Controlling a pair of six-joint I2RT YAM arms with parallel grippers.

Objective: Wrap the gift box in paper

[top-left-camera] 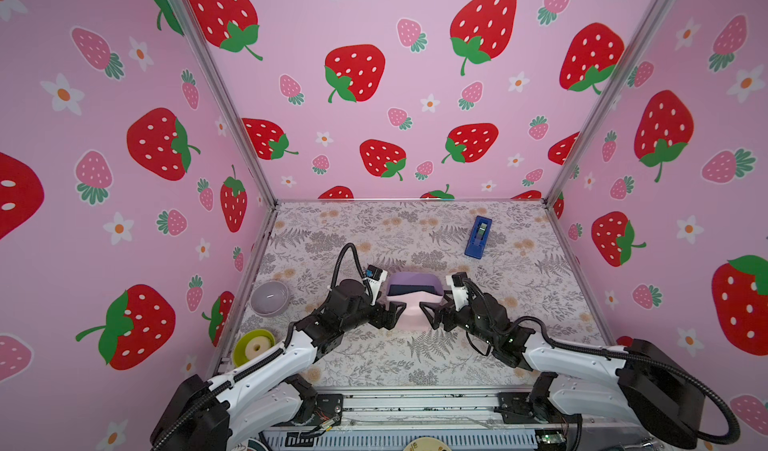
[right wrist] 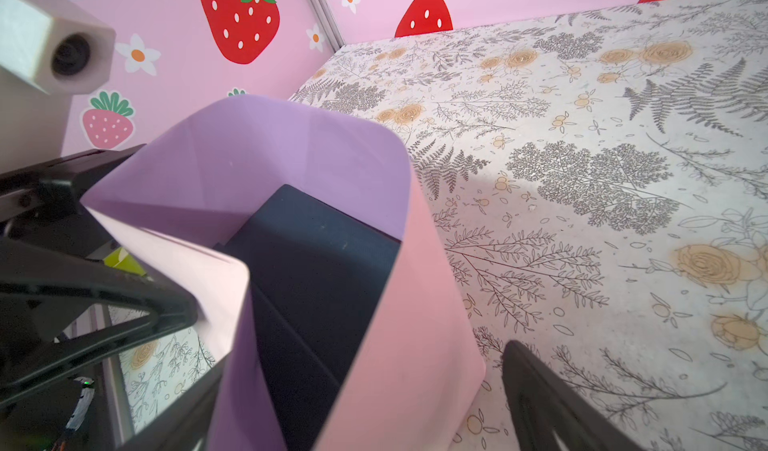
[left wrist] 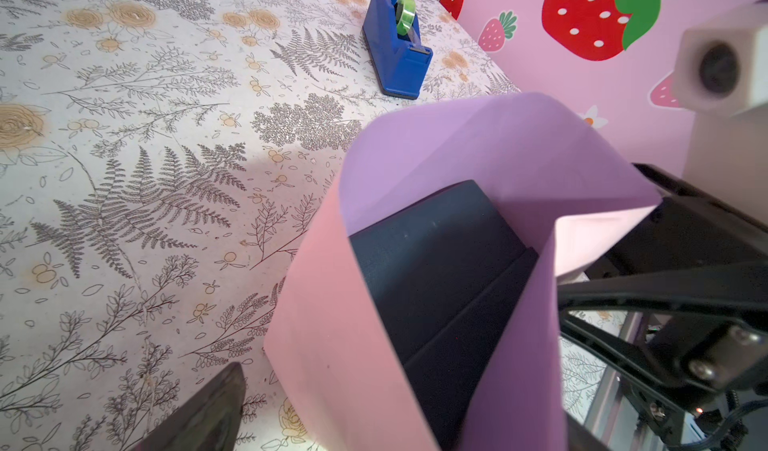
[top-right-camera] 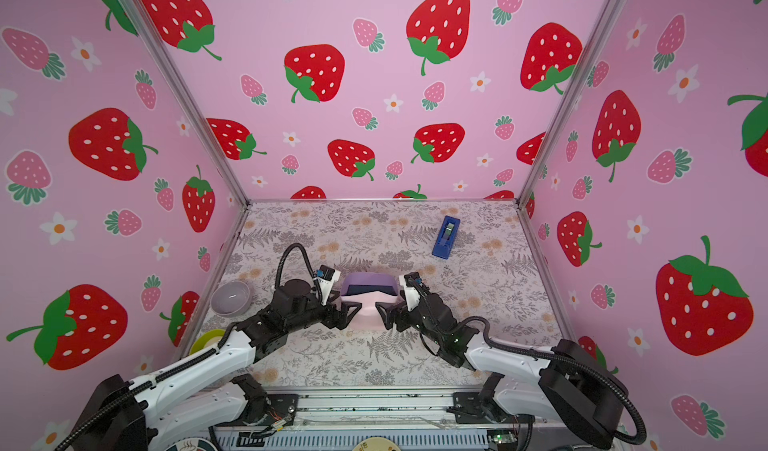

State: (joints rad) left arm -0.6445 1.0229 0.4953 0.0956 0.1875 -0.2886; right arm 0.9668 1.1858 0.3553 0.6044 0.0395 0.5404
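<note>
Where the gift box stands: the gift box (top-left-camera: pixel 409 290) sits upright at mid-table with the paper around its sides; its dark top shows through the open top of the wrap.
Paper: the paper (top-left-camera: pixel 411 319) curls up around the box as an open loop, lilac face inward and pale pink face outward, with the near pink flap leaning over the box's front.
Left gripper: the left gripper (top-left-camera: pixel 395 315) is at the wrap's near left corner with its jaws spread wide; in the wrist view one finger (left wrist: pixel 208 411) stands clear of the pink face.
Right gripper: the right gripper (top-left-camera: pixel 428 315) is at the near right corner, jaws likewise spread; its visible finger (right wrist: pixel 552 403) is just beside the paper.
Contact: from above, both sets of tips appear to meet the near flap, but touch cannot be confirmed; no pinch is seen.
Tape dispenser: the blue tape dispenser (top-left-camera: pixel 478 237) is far right on the table (top-left-camera: pixel 415 357), well apart from the wrap.
Bowl: the grey bowl (top-left-camera: pixel 269 298) is at the left edge, with a green dish (top-left-camera: pixel 254 347) near it.
</note>
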